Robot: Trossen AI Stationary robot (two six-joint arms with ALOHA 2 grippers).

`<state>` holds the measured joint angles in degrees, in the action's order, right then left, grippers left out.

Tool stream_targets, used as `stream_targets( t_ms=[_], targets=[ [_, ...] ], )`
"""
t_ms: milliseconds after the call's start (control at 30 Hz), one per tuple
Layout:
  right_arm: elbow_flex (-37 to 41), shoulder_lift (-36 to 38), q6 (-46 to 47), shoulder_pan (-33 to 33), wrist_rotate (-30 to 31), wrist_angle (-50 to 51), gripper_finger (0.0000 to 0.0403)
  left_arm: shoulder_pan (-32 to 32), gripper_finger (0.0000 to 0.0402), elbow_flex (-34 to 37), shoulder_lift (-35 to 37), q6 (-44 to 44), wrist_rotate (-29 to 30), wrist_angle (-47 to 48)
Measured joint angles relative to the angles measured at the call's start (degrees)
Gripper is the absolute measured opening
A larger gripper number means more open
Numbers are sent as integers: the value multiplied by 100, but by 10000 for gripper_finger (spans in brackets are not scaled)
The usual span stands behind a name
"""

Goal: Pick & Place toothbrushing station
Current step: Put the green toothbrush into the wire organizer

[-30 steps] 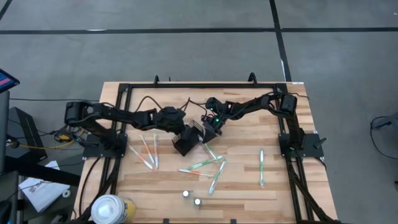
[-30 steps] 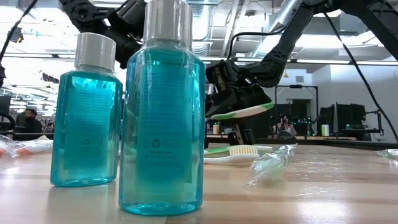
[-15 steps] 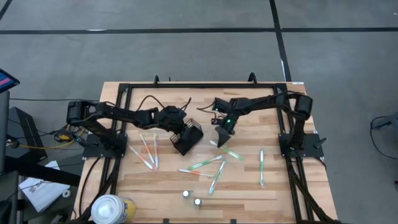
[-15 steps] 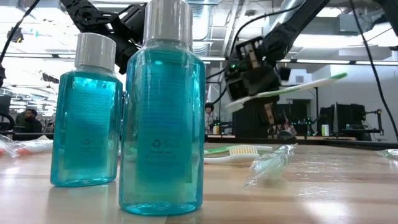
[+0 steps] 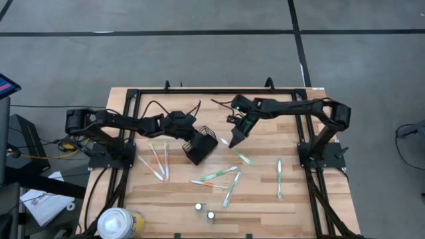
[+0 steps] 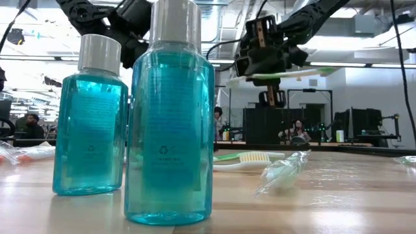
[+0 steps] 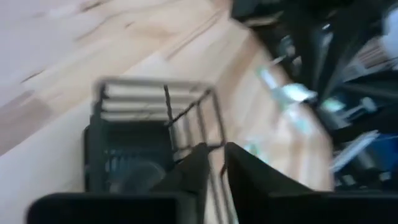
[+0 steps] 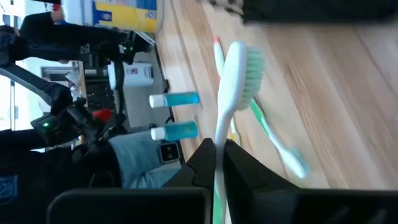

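The black wire-mesh holder (image 5: 202,147) is at the table's middle, tipped, its open mouth toward the far right. My left gripper (image 5: 192,139) is shut on its rim; the left wrist view shows the holder (image 7: 140,146) just ahead of the fingers. My right gripper (image 5: 236,137) is right of the holder and shut on a white toothbrush with green bristles (image 5: 244,157). The low view shows this gripper (image 6: 265,62) high above the table with the brush (image 6: 289,74) about level. Several more toothbrushes (image 5: 220,175) lie flat on the table. My left gripper pinches a wire of the holder's rim (image 7: 210,127) between its two fingers, coming from the table's left. Whether the holder's bottom still rests on the table, I cannot tell. My right gripper pinches the toothbrush's white handle (image 8: 220,134) between its two fingers, which lie along the handle. The bristle head (image 8: 247,62) sticks out past the fingertips. The brush is lifted clear of the table.
Two blue bottles (image 5: 204,211) stand near the front edge and fill the low view (image 6: 169,117). Toothbrushes with orange parts (image 5: 158,163) lie left of the holder, and one (image 5: 279,178) lies at the right. A white-and-yellow round container (image 5: 118,223) stands at the front left corner.
My right gripper has gone up and toward the table's right edge, away from the holder, carrying the green-bristled toothbrush. The brush has turned from slanted to about level.
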<state>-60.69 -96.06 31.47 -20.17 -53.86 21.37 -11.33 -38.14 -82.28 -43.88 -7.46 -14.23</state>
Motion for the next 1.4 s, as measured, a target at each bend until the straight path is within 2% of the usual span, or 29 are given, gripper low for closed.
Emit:
stream_targets(
  t_ms=[167, 300, 567, 700, 800, 933, 1033, 1200, 1400],
  targets=[
    [0, 106, 102, -8, 67, -131, 13, 0, 135, -7, 32, -394, -349, -806],
    [2, 296, 213, -10, 668, -561, 4, 0, 162, -14, 39, -524, -325, -1348],
    [0, 763, 662, -69, 2377, -2685, 2, -201, 136, -23, 52, -401, 20, -2664],
    [-1, 795, 626, -28, 2960, -3245, 1, -441, 120, -42, 389, 274, 316, -2791],
    [-2, 776, 622, 39, 3174, -3368, 1, -835, 115, -42, 884, 814, 519, -2653],
    [0, 671, 597, 172, 3448, -3429, 1, -1542, 114, -44, 1913, 1625, 993, -1584],
    [8, 668, 354, 275, 3815, -3694, 1, -2034, 114, -44, 2714, 2150, 1071, -716],
    [0, 674, -268, 376, 4604, -4476, 0, -2621, 114, -48, 3749, 2333, 887, 364],
    [0, 672, -597, 334, 4981, -4402, 0, -2694, 114, -49, 4204, 2423, 833, 581]
  ],
)
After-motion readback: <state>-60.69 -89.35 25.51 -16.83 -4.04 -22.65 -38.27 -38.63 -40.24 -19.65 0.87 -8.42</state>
